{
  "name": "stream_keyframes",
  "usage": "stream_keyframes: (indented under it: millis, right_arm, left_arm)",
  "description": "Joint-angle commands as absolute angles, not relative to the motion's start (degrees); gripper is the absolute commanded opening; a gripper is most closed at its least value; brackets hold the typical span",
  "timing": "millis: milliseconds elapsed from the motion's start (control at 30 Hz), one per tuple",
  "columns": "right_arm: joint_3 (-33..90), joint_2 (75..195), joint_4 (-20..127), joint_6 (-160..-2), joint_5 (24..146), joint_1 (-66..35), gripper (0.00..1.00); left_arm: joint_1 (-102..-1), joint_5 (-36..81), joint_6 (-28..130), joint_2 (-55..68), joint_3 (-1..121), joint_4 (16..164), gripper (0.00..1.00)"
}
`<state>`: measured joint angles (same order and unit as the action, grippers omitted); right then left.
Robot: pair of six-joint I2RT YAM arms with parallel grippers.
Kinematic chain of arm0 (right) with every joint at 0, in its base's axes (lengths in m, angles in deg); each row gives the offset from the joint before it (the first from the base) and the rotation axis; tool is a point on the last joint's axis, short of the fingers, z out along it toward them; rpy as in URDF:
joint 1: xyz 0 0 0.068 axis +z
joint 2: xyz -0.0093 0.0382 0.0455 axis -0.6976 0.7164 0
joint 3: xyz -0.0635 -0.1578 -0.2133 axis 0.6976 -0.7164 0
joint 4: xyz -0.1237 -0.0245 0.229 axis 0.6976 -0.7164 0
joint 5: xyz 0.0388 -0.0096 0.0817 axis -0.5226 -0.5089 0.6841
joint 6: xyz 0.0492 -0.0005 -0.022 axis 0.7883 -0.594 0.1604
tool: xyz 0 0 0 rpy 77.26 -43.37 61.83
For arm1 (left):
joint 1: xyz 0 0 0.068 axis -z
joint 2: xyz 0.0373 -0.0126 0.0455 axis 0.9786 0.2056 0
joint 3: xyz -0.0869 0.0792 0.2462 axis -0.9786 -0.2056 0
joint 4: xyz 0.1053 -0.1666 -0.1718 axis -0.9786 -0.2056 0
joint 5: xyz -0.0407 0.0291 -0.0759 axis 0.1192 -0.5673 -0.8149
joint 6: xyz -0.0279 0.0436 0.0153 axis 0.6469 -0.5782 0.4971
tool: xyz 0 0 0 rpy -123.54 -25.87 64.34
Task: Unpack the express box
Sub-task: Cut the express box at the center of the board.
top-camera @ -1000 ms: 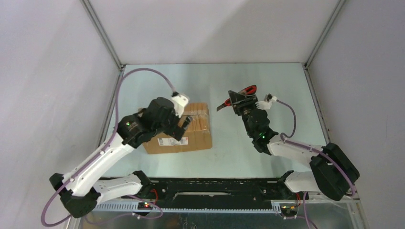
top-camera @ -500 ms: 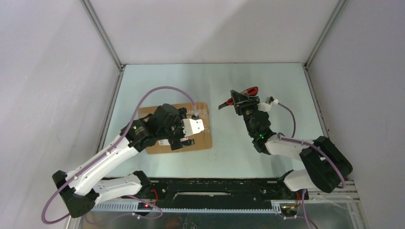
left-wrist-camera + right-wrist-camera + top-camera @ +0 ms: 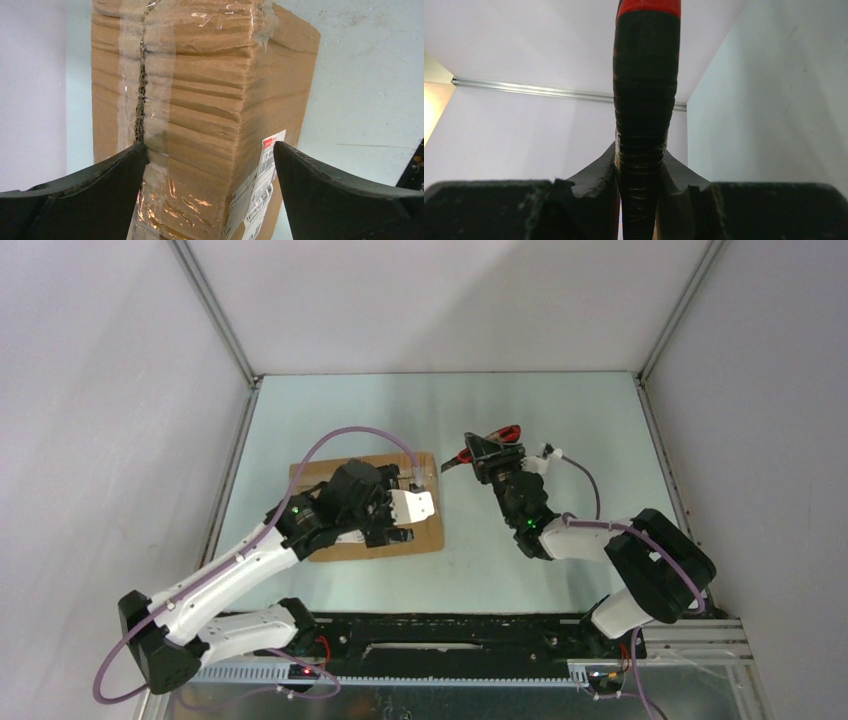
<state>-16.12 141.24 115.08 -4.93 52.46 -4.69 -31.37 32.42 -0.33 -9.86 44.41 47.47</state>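
Observation:
The express box [image 3: 318,475], a brown taped carton, lies left of centre on the table. My left gripper [image 3: 396,532] hangs open over its near right part. In the left wrist view the two fingers straddle a box [image 3: 210,75] edge, one over the ragged taped seam [image 3: 141,90], the other beside the white label [image 3: 267,165]; my left gripper [image 3: 210,150] touches nothing that I can see. My right gripper [image 3: 487,452] is shut on a red and black cutter [image 3: 505,430], held in the air right of the box. The cutter's taped handle [image 3: 645,75] sits between the jaws of my right gripper [image 3: 640,165].
White enclosure walls stand close on the left, back and right. A black rail [image 3: 450,640] with the arm bases runs along the near edge. Pale green table [image 3: 560,400] lies between the box and the right wall.
My left wrist has turned and come down over the box's right part. My right arm has carried the cutter leftward, nearer the box.

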Motion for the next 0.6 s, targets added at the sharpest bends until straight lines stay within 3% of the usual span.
stream_keyframes:
  millis: [0,567]
  right_arm:
    - [-10.04,140.16,109.15,-3.00,45.81,-1.47,0.00]
    - [-6.08,145.16,101.69,3.19,38.29,-0.82,0.00]
  left_arm:
    - [-30.89,33.09,1.13,-10.57,40.80,49.90,1.00]
    - [-29.62,34.38,3.38,-13.11,39.70,51.72,1.00]
